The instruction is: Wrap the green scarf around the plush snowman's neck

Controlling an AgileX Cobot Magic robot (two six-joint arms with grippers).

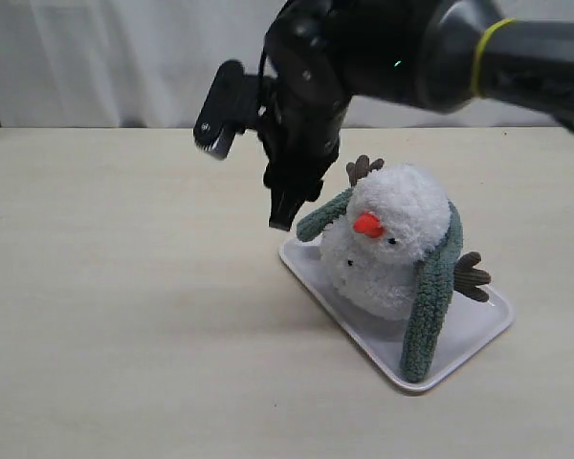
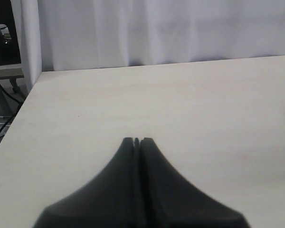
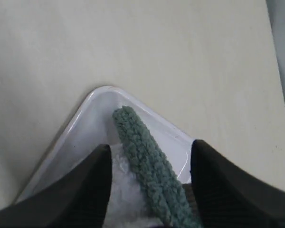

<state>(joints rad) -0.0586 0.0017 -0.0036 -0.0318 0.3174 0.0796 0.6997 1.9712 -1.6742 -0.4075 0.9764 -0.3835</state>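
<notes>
1. The right hand [image 1: 287,206] is held with its fingers spread, pointing down, and nothing is clamped between them.
2. In the right wrist view, one rounded end of the green scarf [image 3: 143,152] is seen lying in the gap between the spread fingers [image 3: 85,185], clear of both.
3. Just beyond the fingertips, the plush snowman [image 1: 402,229] is seated upright, with its orange nose [image 1: 368,226] turned towards the hand's side.
4. From the end at the hand, the scarf is carried behind the snowman's head. It is let down the side away from the hand, where its other end [image 1: 419,359] is rested on the white tray [image 1: 483,330].
5. The scarf is not crossed over the front of the snowman's neck [image 1: 359,251].
6. The tray is set beneath the hand and the snowman, on the pale worktop [image 1: 124,335].
7. The left hand [image 2: 137,140] is shown only in its own wrist view, with its fingers pressed together on nothing.
8. Ahead of the left hand, bare worktop is seen, and a white curtain [image 2: 156,28] is hung past its far edge.
</notes>
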